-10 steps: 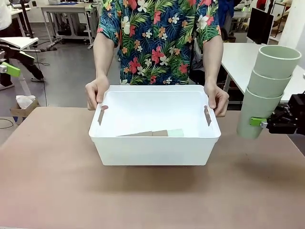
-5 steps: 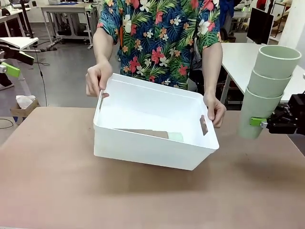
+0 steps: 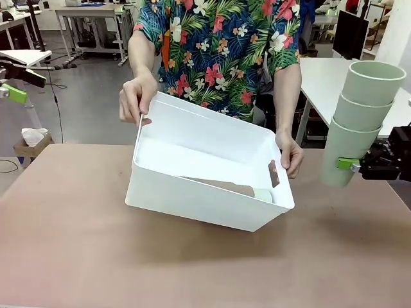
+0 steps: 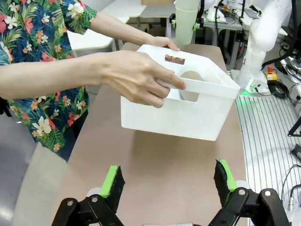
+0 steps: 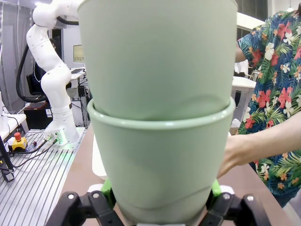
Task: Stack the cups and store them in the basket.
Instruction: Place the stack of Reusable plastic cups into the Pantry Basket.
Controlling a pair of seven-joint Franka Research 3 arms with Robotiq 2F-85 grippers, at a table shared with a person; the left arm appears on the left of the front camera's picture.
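the person has tipped the basket [image 3: 205,192] since a second ago: it was held level above the desk [image 3: 77,256], and now its left end is lifted high by one hand [image 3: 136,96] while the other hand [image 3: 290,153] steadies the low right end. the tan and mint cups inside [image 3: 257,192] have slid toward that low end. right of the basket, the right claw [image 3: 352,165] is clamped on a stack of mint cups [image 3: 356,122], not yet stored. the left claw [image 4: 167,186] hangs wide and empty.
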